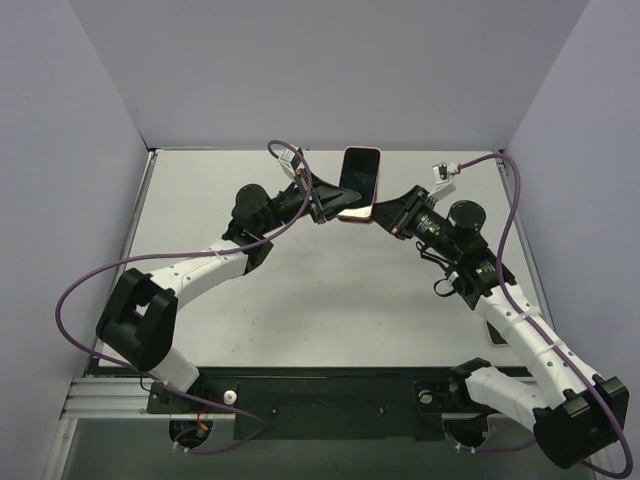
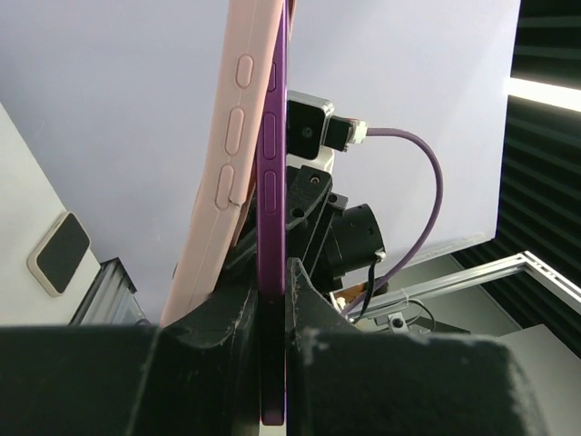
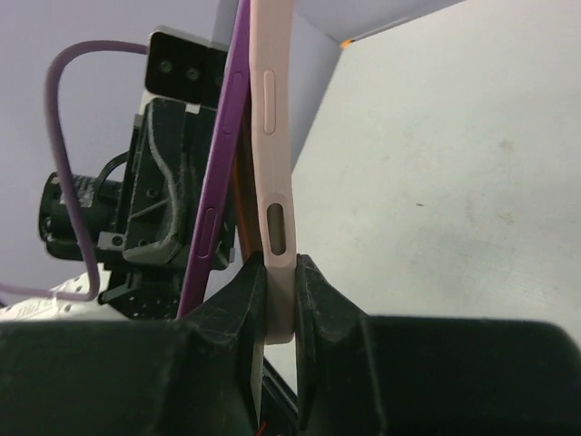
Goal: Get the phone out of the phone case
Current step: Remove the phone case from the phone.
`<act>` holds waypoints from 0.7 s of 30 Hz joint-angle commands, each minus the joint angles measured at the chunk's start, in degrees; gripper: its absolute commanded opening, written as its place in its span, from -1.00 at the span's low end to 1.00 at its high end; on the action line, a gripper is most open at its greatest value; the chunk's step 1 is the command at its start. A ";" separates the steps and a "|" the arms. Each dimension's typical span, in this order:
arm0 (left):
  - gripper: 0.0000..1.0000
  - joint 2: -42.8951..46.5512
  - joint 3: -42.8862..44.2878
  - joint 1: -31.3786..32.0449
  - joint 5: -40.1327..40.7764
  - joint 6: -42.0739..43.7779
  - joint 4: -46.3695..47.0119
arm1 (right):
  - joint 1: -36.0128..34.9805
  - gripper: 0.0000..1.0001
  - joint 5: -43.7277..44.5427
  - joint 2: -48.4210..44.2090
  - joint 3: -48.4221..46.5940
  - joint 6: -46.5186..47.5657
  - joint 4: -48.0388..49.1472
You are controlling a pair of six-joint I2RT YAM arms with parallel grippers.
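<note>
Above the far middle of the table (image 1: pixel 300 300), I see both arms meeting, with the phone (image 2: pixel 270 182) and its case (image 3: pixel 270 109) held between them, off the surface and lying roughly flat. The phone is a slim purple slab with long side buttons. The case is pale pink and soft-looking, with raised button bumps and an oval cut-out along its edge. The left gripper (image 2: pixel 272 291) is closed narrowly on the phone's purple edge, while the right gripper (image 3: pixel 280 272) pinches the pink rim of the case alone. The two edges run side by side with the case splayed away from the phone along their length, though I cannot tell how much of the phone sits inside it. A small cream-edged dark slab (image 2: pixel 59 252) lies flat on the table well apart.
</note>
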State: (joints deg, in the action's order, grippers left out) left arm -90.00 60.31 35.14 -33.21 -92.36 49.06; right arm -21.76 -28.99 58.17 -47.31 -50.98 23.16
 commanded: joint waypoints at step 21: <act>-1.00 8.87 2.34 0.11 4.12 31.03 -28.28 | 8.66 -1.00 46.93 -7.80 -6.65 14.58 -42.49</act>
State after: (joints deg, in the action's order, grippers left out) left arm -83.96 57.74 35.86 -31.31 -80.73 36.18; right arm -14.13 14.90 55.07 -50.06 -43.18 -15.57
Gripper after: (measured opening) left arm 0.170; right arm 0.093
